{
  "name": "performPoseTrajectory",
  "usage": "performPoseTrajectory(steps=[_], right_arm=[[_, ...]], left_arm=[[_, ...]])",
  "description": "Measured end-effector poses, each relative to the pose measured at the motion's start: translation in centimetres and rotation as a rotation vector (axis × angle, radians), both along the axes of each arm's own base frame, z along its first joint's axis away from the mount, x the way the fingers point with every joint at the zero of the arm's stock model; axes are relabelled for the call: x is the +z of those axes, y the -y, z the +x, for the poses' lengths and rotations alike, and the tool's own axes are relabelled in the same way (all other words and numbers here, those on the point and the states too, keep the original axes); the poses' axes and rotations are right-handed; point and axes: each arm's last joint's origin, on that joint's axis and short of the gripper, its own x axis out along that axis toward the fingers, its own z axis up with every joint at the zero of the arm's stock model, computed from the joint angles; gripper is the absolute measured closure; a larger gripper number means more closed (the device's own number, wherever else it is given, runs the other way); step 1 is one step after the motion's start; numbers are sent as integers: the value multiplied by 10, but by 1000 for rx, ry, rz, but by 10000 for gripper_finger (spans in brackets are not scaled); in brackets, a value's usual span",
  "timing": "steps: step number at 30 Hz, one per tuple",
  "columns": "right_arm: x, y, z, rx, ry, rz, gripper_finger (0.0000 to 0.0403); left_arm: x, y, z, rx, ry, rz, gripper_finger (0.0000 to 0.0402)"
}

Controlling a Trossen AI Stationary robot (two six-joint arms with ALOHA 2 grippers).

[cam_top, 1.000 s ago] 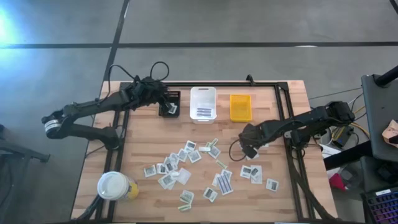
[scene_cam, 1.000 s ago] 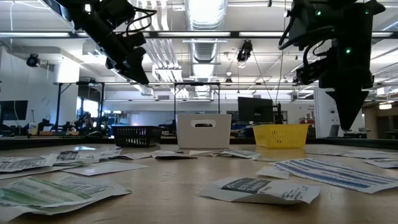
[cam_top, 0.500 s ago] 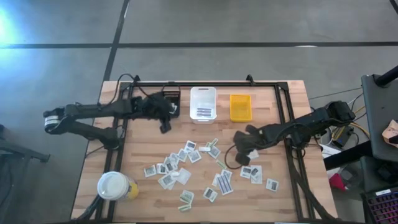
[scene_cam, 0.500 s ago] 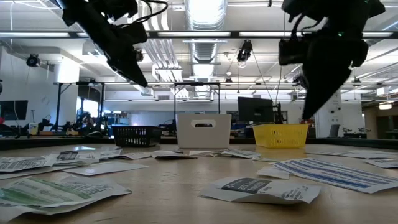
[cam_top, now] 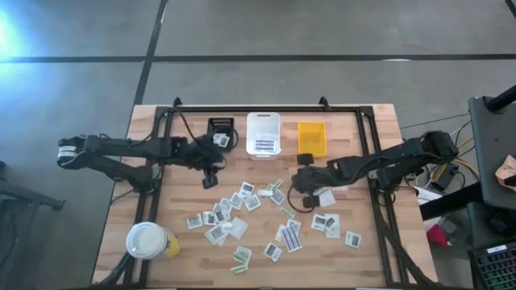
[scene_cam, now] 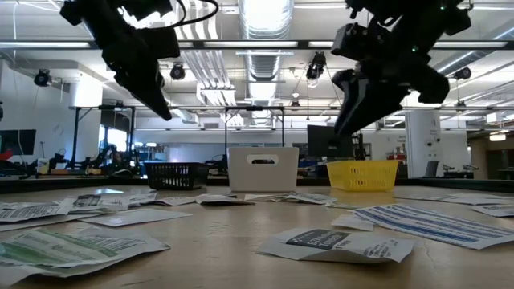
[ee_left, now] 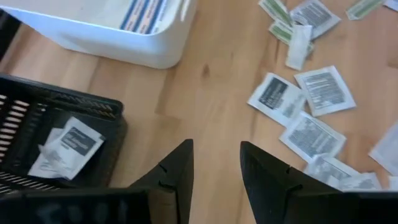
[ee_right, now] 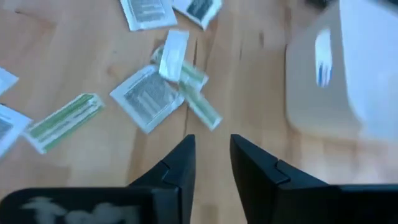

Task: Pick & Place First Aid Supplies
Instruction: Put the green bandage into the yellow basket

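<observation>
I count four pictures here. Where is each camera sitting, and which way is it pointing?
High view: above the table, looking straight down; both arms show.
Low view: at table-top height, looking level across into the room; both arms hang in from above.
Left wrist view: on the left arm, looking past the open, empty left claw at the black bin.
Right wrist view: on the right arm, past the open, empty right claw at scattered packets.
Shared: all four show the white bin.

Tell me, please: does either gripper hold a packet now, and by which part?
Neither. The left gripper and the right gripper both stand open and empty above the table.
</observation>
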Motion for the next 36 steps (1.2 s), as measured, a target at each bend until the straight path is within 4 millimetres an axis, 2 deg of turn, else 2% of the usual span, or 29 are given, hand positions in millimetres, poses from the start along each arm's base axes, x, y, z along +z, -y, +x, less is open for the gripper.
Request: performPoseTrajectory(steps=[4, 9, 21, 29, 36], right_arm=[[-10, 4, 8, 84, -27, -125, 285], [-30, 5, 16, 155, -110, -236, 284], [-50, 1, 44, 223, -189, -280, 309], [-66, 0, 51, 252, -246, -294, 312], [-70, 1, 52, 228, -252, -330, 305]], left_arm=[[0, 7, 1, -18, 3, -13, 278], [0, 13, 1, -11, 10, -41, 278], [0, 18, 1, 33, 22, -93, 278], [0, 18, 1, 45, 25, -104, 278], [0, 18, 1, 47, 26, -105, 278]])
